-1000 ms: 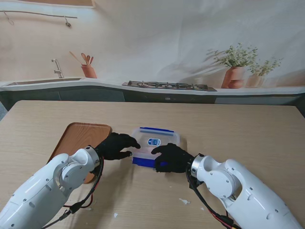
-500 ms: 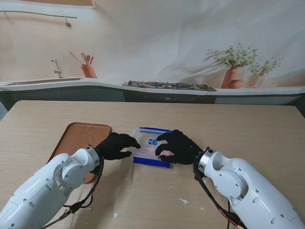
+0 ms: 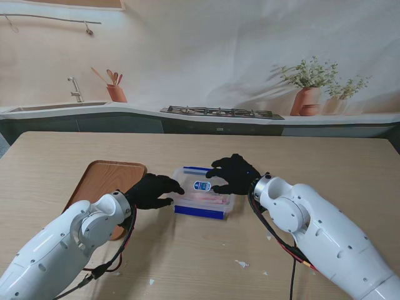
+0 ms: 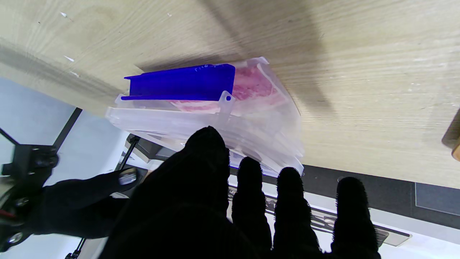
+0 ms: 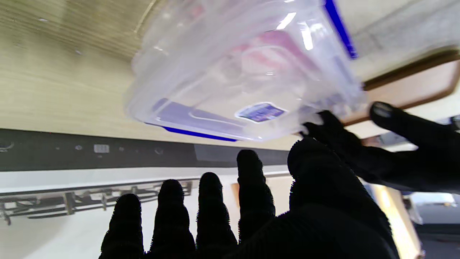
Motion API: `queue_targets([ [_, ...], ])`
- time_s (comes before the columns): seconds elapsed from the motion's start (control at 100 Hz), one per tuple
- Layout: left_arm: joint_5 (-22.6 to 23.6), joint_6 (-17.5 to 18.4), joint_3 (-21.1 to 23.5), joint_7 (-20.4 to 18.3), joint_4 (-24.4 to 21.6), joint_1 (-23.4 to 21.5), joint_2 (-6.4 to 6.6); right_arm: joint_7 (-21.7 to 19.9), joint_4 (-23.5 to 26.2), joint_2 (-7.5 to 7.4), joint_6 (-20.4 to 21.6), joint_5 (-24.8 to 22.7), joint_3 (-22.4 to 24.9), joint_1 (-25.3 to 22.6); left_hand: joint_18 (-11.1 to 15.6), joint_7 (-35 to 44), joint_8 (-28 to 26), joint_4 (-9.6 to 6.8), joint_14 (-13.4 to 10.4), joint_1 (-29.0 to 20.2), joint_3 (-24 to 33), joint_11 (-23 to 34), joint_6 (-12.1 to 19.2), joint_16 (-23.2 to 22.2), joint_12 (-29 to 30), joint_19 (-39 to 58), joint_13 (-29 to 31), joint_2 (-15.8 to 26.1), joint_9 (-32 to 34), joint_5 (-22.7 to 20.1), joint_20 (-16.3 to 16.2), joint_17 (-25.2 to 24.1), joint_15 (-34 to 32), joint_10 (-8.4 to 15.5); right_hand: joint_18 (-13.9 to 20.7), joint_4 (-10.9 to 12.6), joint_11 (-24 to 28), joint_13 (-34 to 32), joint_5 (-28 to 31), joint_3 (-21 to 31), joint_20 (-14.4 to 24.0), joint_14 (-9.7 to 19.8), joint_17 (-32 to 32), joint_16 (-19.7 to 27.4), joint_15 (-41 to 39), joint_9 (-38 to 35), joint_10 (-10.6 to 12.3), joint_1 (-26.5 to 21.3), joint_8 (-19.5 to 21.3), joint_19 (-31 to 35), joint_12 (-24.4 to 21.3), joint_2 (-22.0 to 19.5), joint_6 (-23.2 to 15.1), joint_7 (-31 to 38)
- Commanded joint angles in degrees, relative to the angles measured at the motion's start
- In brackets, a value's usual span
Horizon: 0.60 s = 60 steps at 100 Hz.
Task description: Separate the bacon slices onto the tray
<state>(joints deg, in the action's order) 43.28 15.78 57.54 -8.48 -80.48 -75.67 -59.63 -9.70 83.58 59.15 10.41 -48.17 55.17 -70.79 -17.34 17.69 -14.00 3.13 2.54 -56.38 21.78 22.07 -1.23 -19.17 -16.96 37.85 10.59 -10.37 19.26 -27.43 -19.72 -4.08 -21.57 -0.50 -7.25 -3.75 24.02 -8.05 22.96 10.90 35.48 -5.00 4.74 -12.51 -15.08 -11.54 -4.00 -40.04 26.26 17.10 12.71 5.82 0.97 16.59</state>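
At table centre in the stand view: clear container (image 3: 204, 194) with blue clips and pink bacon (image 3: 209, 199) inside, wooden tray (image 3: 105, 181) just left. Left hand (image 3: 152, 190) against the container's left edge, grip unclear; right hand (image 3: 234, 175) spread over its far right corner.

From the left wrist: fingers (image 4: 251, 187) extended, container just beyond the tips.

From the right wrist: fingers (image 5: 212, 201) splayed, box close ahead, blurred.

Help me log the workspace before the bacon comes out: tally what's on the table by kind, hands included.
Black-gloved robot hands: 2 (left hand, right hand)
Clear plastic containers with blue clips, bacon inside: 1
Wooden trays: 1
Total: 4
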Motion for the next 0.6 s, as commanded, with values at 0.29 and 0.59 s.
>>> queue_targets([
  [0.29,-0.07,-0.54,-0.63,-1.53,1.55,-0.74,-0.14,0.98,-8.34,2.38,-5.01,4.40,-7.68,7.85,1.01,1.78,-0.09,0.35,-0.74,-1.98,-1.05,0.26,-2.46,0.68,-0.72,0.09,0.11,2.27,0.52,-2.96,0.80,-0.42,-0.58,0.95,-0.36,1.77,-6.47,2.20,-2.54,-2.78,1.01,-0.61,1.20,-0.27,2.29,1.66,-0.16,1.28,0.01,-0.75,-2.44,-1.71,-0.62,-1.27],
  [0.59,-0.19,-0.53,-0.67,-1.48,1.67,-0.72,-0.16,1.66,-11.83,2.96,-7.26,5.20,-11.06,10.91,1.01,1.85,-0.14,0.36,-0.80,-2.34,-1.39,0.30,-2.44,0.66,-0.75,0.09,-0.03,2.45,0.12,-2.71,0.80,-0.42,-0.55,0.95,-0.39,1.98,-7.72,1.83,-2.64,-3.83,1.20,-0.98,1.21,-1.24,1.42,1.50,-0.25,0.42,0.26,-0.64,-2.73,-1.98,-0.16,-1.22],
])
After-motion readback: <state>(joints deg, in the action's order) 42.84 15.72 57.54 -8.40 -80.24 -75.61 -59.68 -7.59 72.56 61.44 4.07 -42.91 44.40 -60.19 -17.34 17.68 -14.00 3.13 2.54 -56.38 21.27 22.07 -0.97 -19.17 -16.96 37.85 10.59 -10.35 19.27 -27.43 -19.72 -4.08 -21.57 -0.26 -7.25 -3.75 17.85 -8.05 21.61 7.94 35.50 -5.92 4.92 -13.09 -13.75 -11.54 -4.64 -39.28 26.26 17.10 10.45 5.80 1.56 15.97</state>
